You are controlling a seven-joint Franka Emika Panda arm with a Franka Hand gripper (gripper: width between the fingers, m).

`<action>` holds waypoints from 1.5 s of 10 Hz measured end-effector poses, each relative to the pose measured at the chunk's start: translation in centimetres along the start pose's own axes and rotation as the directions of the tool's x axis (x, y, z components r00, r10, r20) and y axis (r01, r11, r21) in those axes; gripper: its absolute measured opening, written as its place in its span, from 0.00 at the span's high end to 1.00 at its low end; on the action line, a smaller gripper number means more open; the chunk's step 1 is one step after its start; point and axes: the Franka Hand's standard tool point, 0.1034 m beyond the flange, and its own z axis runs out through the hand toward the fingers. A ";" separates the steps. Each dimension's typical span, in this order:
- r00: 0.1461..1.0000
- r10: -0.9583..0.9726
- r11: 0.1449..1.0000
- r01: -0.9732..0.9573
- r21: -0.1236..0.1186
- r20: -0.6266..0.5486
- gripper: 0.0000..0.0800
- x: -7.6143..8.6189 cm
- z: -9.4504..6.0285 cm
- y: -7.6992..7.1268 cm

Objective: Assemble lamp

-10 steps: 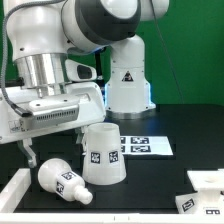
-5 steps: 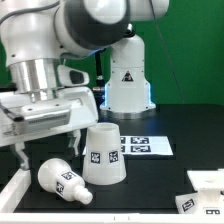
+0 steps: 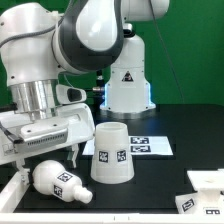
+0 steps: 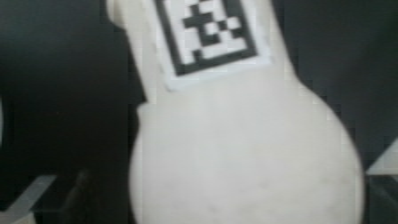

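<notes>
The tool (image 3: 48, 160), jaws wide open and empty, hangs over the bulb (image 3: 57, 181) lying on the tabletop (image 3: 160, 182) beside the standing shade (image 3: 112, 152).

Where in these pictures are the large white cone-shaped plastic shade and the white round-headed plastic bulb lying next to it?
Large white cone-shaped plastic shade (image 3: 108, 156): exterior view, on its side wall beside the tag.
White round-headed plastic bulb (image 3: 52, 179): exterior view, on its rounded body near the tag.

Robotics lab: white robot arm (image 3: 45, 40), black table (image 3: 190, 122), green backdrop (image 3: 192, 55), marker board (image 3: 155, 148) with tags.
</notes>
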 end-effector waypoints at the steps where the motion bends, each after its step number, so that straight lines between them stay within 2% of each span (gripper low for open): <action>1: 1.000 -0.005 1.000 0.005 -0.003 0.001 0.13 -0.3 0.0 0.1; 5: 1.000 -0.018 1.000 0.018 0.005 0.004 0.13 -0.9 -0.3 -0.6; 6: 1.000 -0.018 1.000 0.018 0.006 0.004 0.28 -0.9 -0.3 -0.6; 11: 1.000 -0.022 1.000 0.021 0.004 0.008 0.29 -1.0 -0.5 -0.7; 12: 0.999 -0.029 1.000 0.029 0.012 0.030 0.29 -1.9 -1.9 -1.3; 13: 0.998 -0.040 0.999 0.039 0.031 0.055 0.29 -3.1 -3.6 -1.9; 15: 0.980 -0.189 0.982 0.188 0.024 0.066 0.29 -6.7 -6.5 -2.0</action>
